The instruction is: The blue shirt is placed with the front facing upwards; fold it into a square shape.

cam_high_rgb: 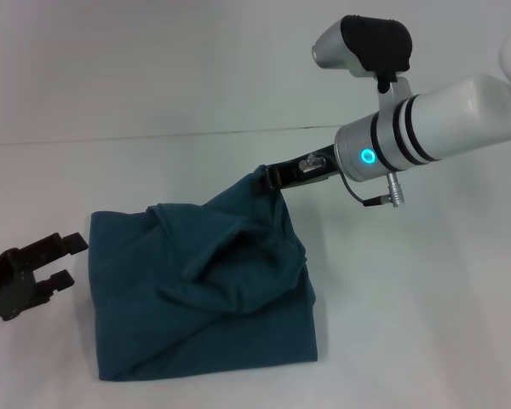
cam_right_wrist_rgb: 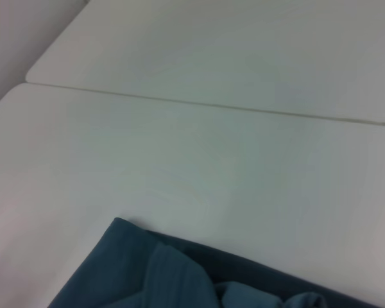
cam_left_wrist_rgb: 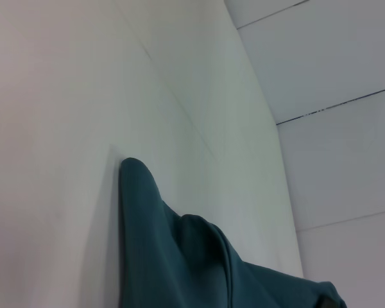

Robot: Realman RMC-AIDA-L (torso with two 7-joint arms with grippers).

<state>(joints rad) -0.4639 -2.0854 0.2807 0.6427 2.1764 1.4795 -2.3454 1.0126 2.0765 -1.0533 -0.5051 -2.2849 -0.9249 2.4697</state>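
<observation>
Broadly, the wide white table (cam_high_rgb: pixel 153 94) carries everything, and places are best read from the dark teal-blue cotton shirt (cam_high_rgb: pixel 213 315) lying on it. That shirt is already down to a thick, roughly rectangular bundle, so the fold looks to be in a late stage. Its lower and left edges lie flat, while the far right corner is drawn up off the table into a peak, with loose creases sagging across the middle beneath it. No print or collar shows; they are probably folded inside.

Above and to the right of the shirt, the white right arm reaches in, and the right gripper (cam_high_rgb: pixel 274 177) is clamped on that raised corner. Holding it high probably keeps the top layer free of the table so it can be carried across the bundle and laid down squarely.

Just off the shirt's left edge, the black left gripper (cam_high_rgb: pixel 66 261) rests low with its fingers spread apart, holding nothing and not touching the cloth. It seems to be waiting there, ready to pin or catch that side.
</observation>
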